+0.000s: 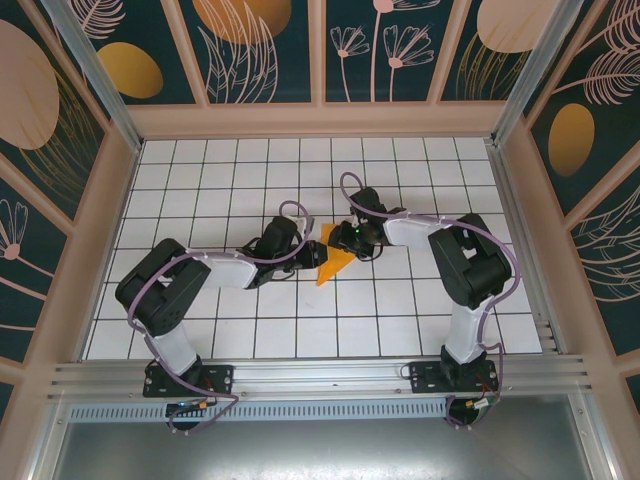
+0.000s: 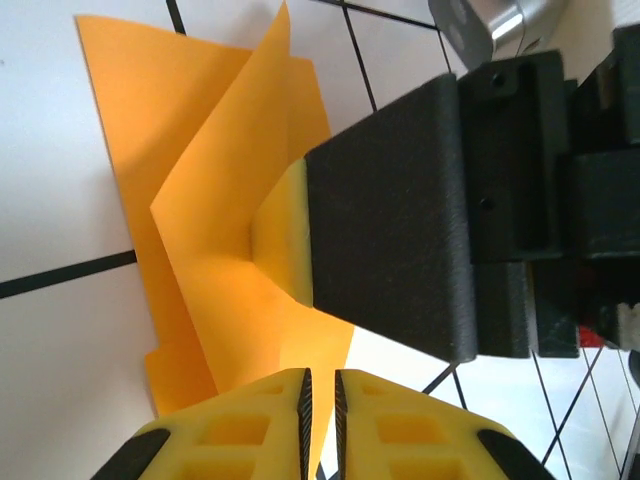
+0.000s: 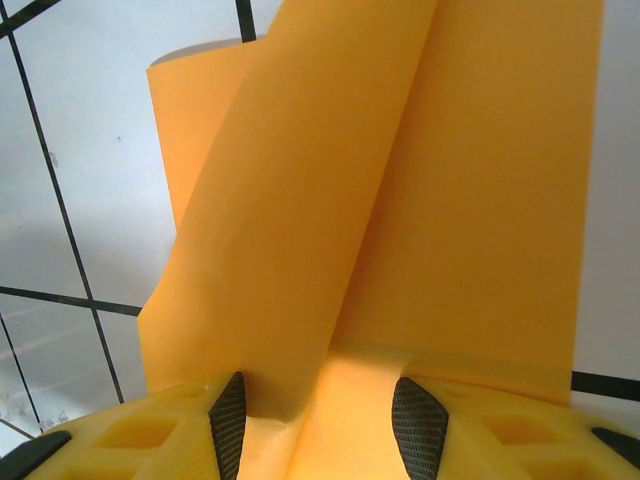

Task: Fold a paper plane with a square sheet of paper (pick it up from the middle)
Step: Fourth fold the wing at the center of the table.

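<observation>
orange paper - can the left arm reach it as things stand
Probably yes: the left gripper sits at the orange paper's edge, nothing between them; the right gripper on the fold crowds but doesn't block it.

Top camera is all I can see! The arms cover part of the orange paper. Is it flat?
Observer: No. The paper is folded, with one flap standing up.
Operator: Is anything squeezing it on the right?
Observer: No, the right fingers are apart, with a raised fold between them.
Operator: And on the left?
Observer: The left fingers are almost together, with the paper's edge beyond their tips.
</observation>
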